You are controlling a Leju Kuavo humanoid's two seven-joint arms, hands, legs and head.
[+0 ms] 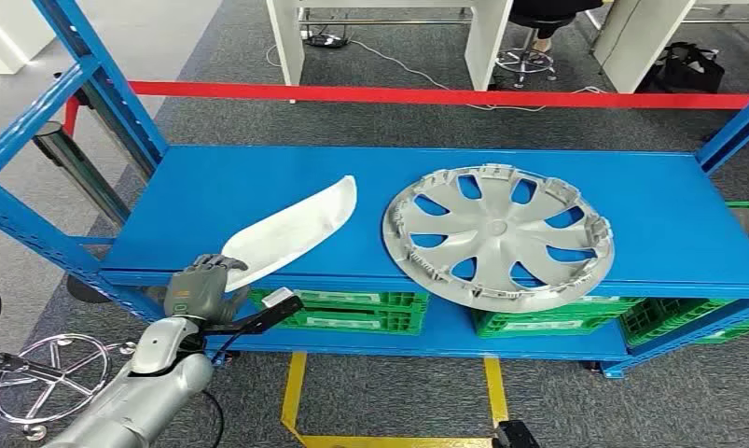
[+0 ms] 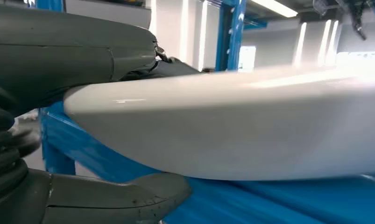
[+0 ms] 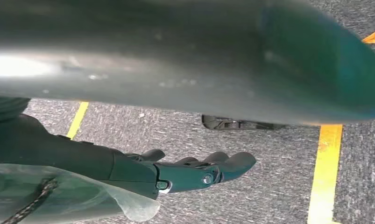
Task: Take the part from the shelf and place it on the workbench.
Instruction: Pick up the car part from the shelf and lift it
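From the head, the left robot hand (image 1: 201, 289) grasped the white part's (image 1: 291, 231) near end at the shelf (image 1: 212, 201) edge, beside a hubcap (image 1: 498, 233); at the left wrist, thumb and fingers clamped the part (image 2: 232, 126). At the right wrist, the right robot hand (image 3: 194, 170) hung released above the floor; the pick-up seemed underway, next calling for a lift clear of the shelf.

Lighting is bright and even in the head view, pretty flat, with only soft shadows under the wheel cover (image 1: 499, 235) and the white part (image 1: 296, 231) on the blue shelf (image 1: 212, 187). Straight frame edges bow a bit toward the corners, so there's some wide-angle distortion. The left wrist view is blown out: ceiling strip lights (image 2: 272, 7) glare up top and the part (image 2: 232, 126) washes to pure white at its far end, soft-focus since it's so close. The right wrist view is dimmer, with a big blurry robot finger (image 3: 185, 56) carrying a hot glare patch, while the carpet (image 3: 269, 196) stays fairly sharp.
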